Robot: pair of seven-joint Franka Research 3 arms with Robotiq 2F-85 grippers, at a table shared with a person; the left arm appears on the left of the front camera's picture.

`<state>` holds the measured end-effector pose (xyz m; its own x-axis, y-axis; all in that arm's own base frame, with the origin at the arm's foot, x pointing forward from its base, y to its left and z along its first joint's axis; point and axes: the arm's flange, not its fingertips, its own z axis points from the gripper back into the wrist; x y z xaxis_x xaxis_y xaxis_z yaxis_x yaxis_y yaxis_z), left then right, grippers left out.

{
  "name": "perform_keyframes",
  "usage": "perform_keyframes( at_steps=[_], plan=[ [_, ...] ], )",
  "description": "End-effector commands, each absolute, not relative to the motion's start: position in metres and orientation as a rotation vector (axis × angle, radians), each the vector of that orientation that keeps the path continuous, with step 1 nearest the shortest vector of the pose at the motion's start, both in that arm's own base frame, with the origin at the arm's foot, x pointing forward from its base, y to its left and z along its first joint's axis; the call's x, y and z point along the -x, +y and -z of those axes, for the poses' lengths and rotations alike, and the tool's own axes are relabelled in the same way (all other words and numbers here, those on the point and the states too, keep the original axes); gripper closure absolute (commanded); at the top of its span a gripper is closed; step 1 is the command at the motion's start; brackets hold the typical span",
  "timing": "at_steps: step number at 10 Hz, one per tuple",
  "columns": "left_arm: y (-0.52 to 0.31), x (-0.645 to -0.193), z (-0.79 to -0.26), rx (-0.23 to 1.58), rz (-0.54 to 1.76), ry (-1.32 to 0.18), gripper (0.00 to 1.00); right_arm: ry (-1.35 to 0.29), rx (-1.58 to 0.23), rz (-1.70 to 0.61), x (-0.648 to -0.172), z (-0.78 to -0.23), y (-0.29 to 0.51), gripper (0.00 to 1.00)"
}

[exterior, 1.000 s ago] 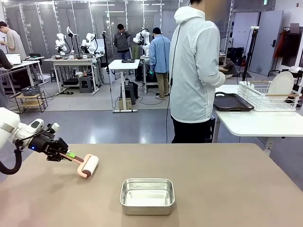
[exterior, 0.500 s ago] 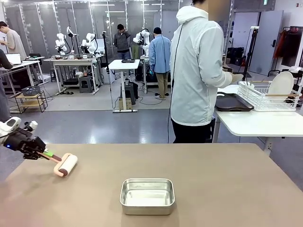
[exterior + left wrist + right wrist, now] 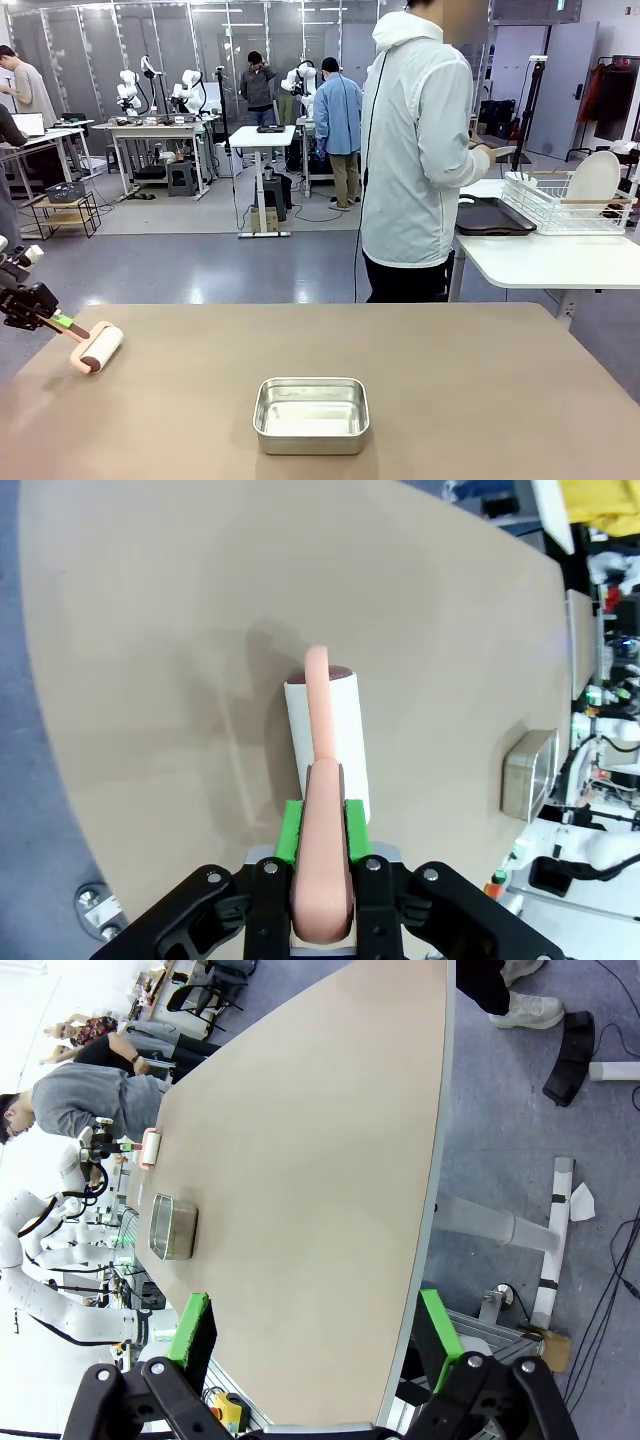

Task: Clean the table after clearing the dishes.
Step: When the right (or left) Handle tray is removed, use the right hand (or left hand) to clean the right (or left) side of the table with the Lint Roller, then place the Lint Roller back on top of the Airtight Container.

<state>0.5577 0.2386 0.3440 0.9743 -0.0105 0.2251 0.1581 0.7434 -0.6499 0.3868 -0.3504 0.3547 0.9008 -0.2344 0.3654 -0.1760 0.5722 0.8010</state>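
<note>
1. Left gripper: fingers clamped on the pink handle of a lint roller; green pads press both sides of the handle.
2. The roller's white drum lies on the table close to its left edge, toward the far left corner.
3. Right gripper: fingers spread wide, nothing between them, raised above the table's right edge.
4. Steel pan: empty, near the middle of the table's near edge, well apart from the roller.
5. Dishes: a white plate stands upright in a wire rack on the smaller white table; a dark tray lies just beside the rack.
6. A person in a pale jacket stands at the far edge, turned toward that side table.
</note>
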Motion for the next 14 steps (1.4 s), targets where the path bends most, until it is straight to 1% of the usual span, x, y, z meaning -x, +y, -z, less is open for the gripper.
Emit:
perform_keyframes(
  at_steps=[1,3,4,5,8,9,14],
  plan=[
    [0.24,-0.542,-0.353,0.564,0.079,-0.222,0.8,-0.465,-0.956,0.031,-0.383,-0.356,-0.346,0.0],
    [0.232,-0.522,-0.399,0.486,0.11,-0.261,0.8,-0.465,-0.956,0.031,-0.383,-0.356,-0.346,0.0],
    [0.219,-0.512,-0.423,0.484,0.13,-0.283,0.8,-0.465,-0.956,0.031,-0.383,-0.356,-0.346,0.0],
    [0.202,-0.502,-0.441,0.477,0.155,-0.277,0.8,-0.465,-0.956,0.031,-0.383,-0.356,-0.346,0.0],
    [0.16,-0.473,-0.481,0.331,0.106,-0.289,0.8,-0.465,-0.956,0.031,-0.383,-0.356,-0.346,0.0],
    [0.191,-0.499,-0.471,0.448,0.172,-0.284,0.8,-0.465,-0.956,0.031,-0.383,-0.356,-0.346,0.0],
    [0.191,-0.499,-0.471,0.448,0.172,-0.284,0.8,-0.465,-0.956,0.031,-0.383,-0.356,-0.346,0.0]
  ],
)
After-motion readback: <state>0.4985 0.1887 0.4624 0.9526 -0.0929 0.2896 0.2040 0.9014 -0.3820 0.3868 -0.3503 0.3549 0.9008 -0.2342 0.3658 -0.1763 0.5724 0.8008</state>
